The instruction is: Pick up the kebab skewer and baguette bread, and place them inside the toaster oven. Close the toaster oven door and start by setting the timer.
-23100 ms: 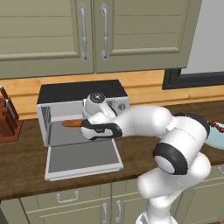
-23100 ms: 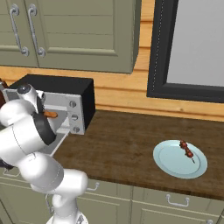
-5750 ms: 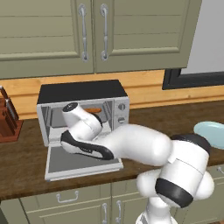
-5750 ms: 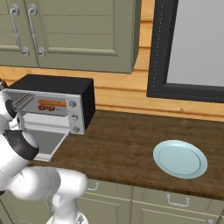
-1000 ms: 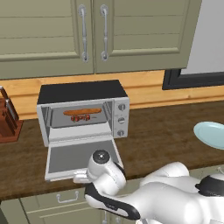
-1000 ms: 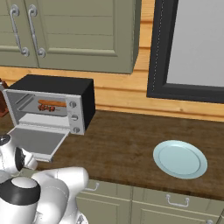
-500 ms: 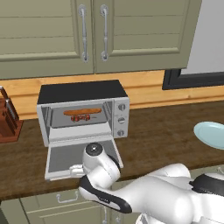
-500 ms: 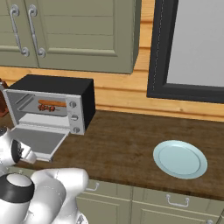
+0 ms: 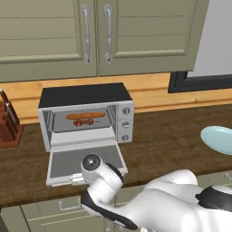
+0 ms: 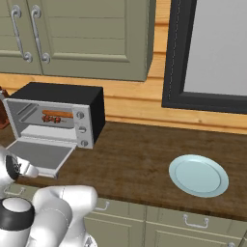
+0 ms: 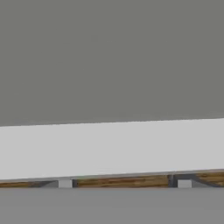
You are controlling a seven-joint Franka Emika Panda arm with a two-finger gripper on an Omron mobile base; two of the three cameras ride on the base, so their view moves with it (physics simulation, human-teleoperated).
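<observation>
Oven door (image 9: 84,159) dropped flat, front edge running left–right just ahead of gripper (image 9: 78,180) — grip state impossible to tell.

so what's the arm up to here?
The kebab skewer and baguette bread already lie inside the toaster oven. The toaster oven door hangs open, flat over the counter. The arm's hand sits at the door's front edge, apparently about to lift it shut. The plate is bare.
</observation>
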